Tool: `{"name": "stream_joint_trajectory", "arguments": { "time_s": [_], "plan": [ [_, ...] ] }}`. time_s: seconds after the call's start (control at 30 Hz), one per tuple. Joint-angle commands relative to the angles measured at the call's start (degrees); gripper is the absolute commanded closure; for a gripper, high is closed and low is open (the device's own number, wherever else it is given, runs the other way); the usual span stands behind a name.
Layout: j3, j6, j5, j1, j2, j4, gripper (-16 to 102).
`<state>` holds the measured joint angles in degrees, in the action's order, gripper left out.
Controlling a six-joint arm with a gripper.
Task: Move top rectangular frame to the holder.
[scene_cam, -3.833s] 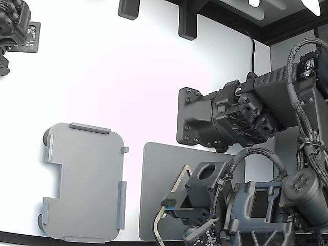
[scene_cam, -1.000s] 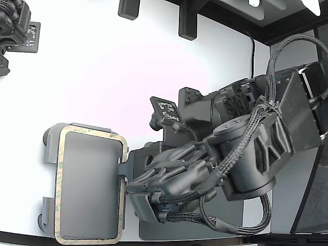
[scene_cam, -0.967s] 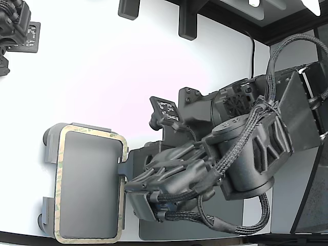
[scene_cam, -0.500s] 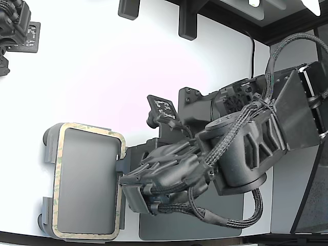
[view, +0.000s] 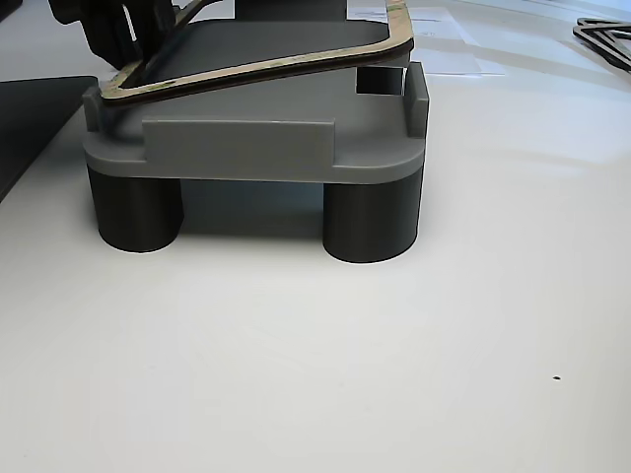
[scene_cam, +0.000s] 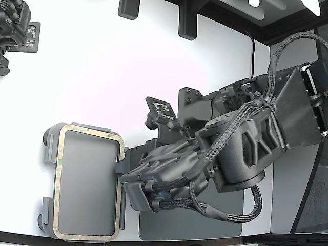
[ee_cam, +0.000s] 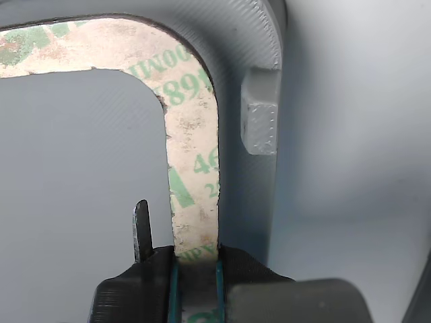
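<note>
The top rectangular frame (scene_cam: 57, 184) is a thin tan-olive outline lying over the holder (scene_cam: 47, 154), a light grey tray at the exterior view's lower left. My gripper (scene_cam: 122, 177) is shut on the frame's long side nearest the arm. In the wrist view the mottled frame strip (ee_cam: 195, 155) runs between my gripper (ee_cam: 195, 262) fingers, beside a holder tab (ee_cam: 261, 124). The other view shows the frame (view: 266, 64) tilted above the holder (view: 246, 148), lower at the gripper (view: 123, 30) side and raised at the opposite corner.
A dark grey flat mat (scene_cam: 189, 225) lies under my arm, to the exterior view's right of the holder. A black mount (scene_cam: 195, 110) stands behind it. Another arm's parts (scene_cam: 15, 25) sit at the far upper left. The holder stands on dark round feet (view: 370, 227).
The frame has gone from over the dark mat to over the holder. In the last second my gripper and the frame crept slightly toward the exterior view's left.
</note>
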<state>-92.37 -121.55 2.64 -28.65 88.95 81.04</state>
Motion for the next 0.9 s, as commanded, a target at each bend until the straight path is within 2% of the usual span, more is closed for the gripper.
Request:
{"name": "stream_joint_trajectory", "arguments": {
  "time_s": [0.0,0.87],
  "plan": [
    [0.26,0.0,-0.18,0.88,1.93,-0.7,99],
    [-2.29,0.97,-0.26,1.05,2.55,-2.64,98]
  ]
}}
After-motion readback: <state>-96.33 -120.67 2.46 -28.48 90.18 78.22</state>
